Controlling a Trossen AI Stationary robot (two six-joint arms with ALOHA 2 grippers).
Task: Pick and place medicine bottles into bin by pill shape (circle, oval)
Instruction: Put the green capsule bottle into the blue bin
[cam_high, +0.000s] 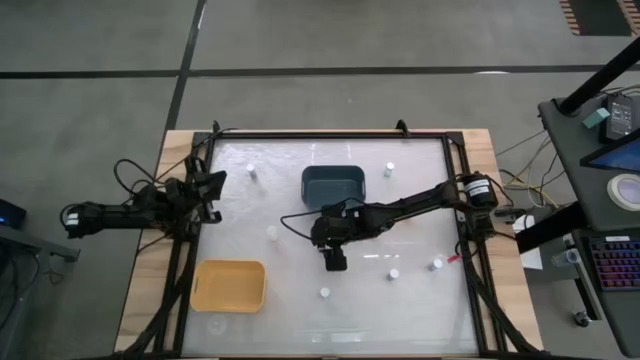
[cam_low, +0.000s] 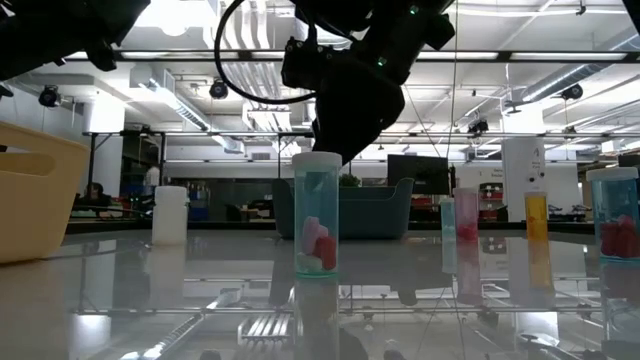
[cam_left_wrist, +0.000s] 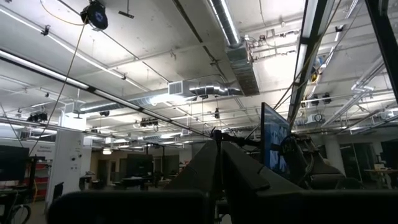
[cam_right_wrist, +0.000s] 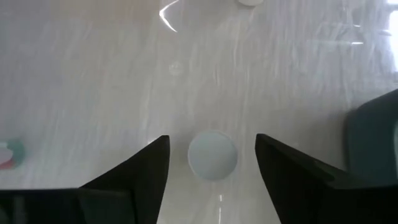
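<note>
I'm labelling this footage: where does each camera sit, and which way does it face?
High: overhead, looking straight down; both arms, yellow plastic bin, dark teal bin.
Low: table height, looking level; right arm above a clear pink-pill bottle.
Left wrist: tilted up at the ceiling; own dark body only.
Right wrist: looking down; open right claw straddles a white round cap.
Low and right wrist share that bottle.

No lettering, number, brand or sign can be read in any of the views. The medicine bottles (cam_low: 316, 215) on the bench (cam_high: 420, 300) show no legible label, and neither the yellow bin (cam_high: 230, 285) nor the dark bin (cam_high: 334, 183) carries readable print. The screens and panels in the room behind are too small or blurred to make out.
</note>
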